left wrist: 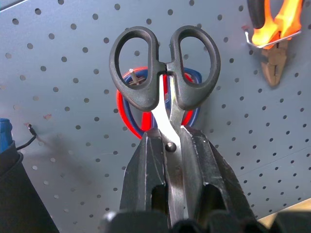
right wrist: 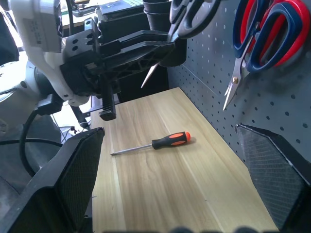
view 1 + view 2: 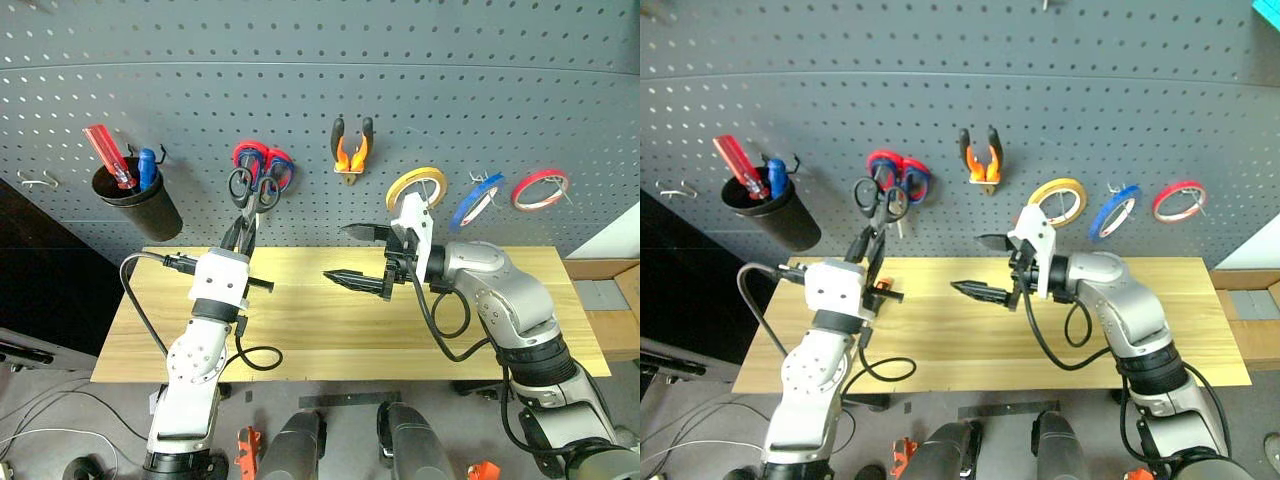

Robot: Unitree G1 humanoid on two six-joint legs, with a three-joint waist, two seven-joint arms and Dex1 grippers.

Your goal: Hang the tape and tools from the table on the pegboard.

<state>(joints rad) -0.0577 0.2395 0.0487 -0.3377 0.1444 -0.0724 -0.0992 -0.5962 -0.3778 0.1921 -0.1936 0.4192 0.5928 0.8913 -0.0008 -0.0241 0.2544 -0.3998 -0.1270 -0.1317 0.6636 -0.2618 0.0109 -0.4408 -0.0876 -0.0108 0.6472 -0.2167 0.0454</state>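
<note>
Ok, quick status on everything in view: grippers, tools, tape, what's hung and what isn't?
Left gripper: shut on the black-handled scissors, held up at the pegboard.
Right gripper: open, holding nothing.
Orange-and-black pliers: hung.
Blue tape: hung.
Orange-and-black screwdriver: lying on the table.
Red-and-blue scissors: hung.

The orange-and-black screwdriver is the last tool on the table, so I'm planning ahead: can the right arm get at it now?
Probably yes. The right gripper has open, empty jaws, and the screwdriver lies alone on the bare table. The left gripper, holding the scissors, sits above it.
</note>
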